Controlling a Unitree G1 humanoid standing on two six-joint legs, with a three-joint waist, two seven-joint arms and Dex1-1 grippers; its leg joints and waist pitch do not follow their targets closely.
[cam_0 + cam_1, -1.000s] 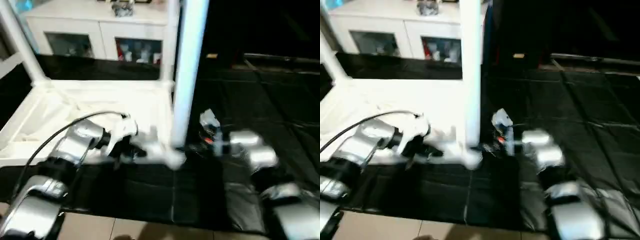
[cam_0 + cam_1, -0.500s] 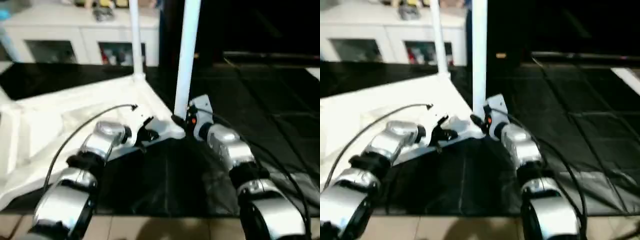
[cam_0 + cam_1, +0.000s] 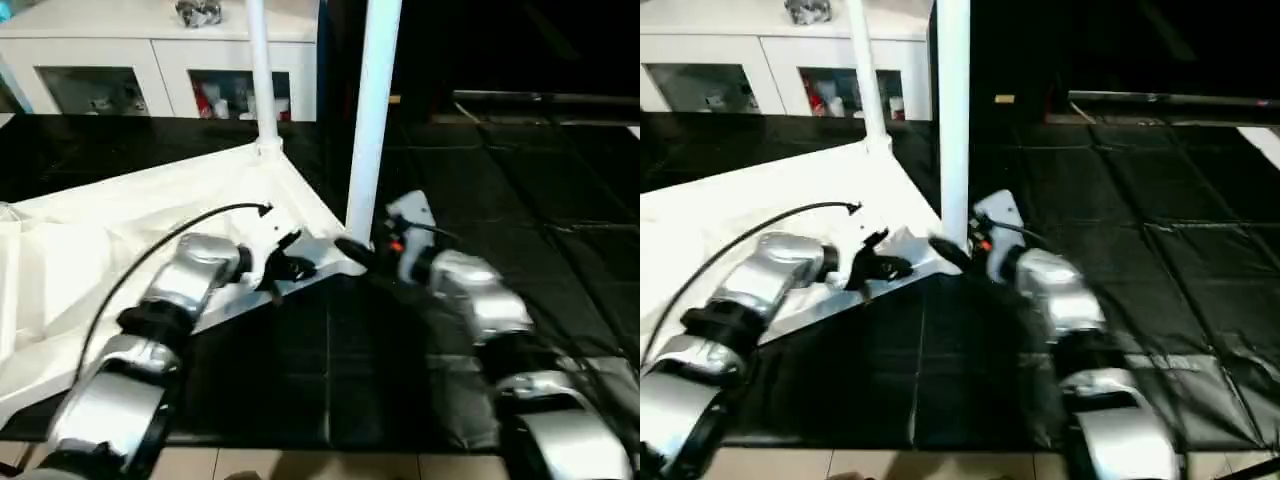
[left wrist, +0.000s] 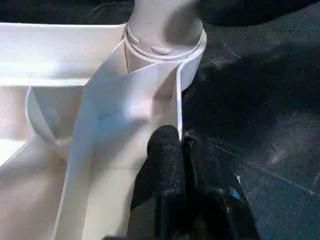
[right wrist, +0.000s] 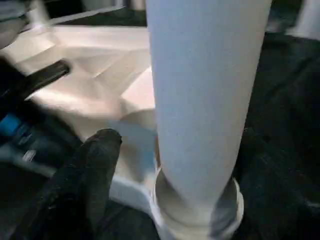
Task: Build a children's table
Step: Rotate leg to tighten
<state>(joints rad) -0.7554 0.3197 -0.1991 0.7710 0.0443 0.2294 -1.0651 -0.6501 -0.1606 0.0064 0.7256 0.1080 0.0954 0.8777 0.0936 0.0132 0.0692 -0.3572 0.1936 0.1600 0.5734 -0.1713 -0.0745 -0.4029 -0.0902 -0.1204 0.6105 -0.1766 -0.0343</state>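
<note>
From the head views, the children's table (image 3: 120, 230) lies upside down on black floor mats (image 3: 520, 200), its white ribbed underside facing up. Two round white legs stand upright in its corner sockets: the near leg (image 3: 372, 110) at the corner closest to the robot, the far leg (image 3: 257, 70) at the next corner behind it, towards a white glass-door cabinet (image 3: 160, 70). The left claw (image 3: 285, 266) sits on the table's edge just beside the near leg; the right claw (image 3: 360, 252) is at that leg's foot, on its other side.

In the left wrist view, the left claw (image 4: 175, 150) is pinched shut on the thin white rim wall next to the near leg's socket.

In the right wrist view, one black finger (image 5: 95, 165) of the right claw stands apart from the near leg (image 5: 205, 90); the claw is spread and grips nothing.
</note>
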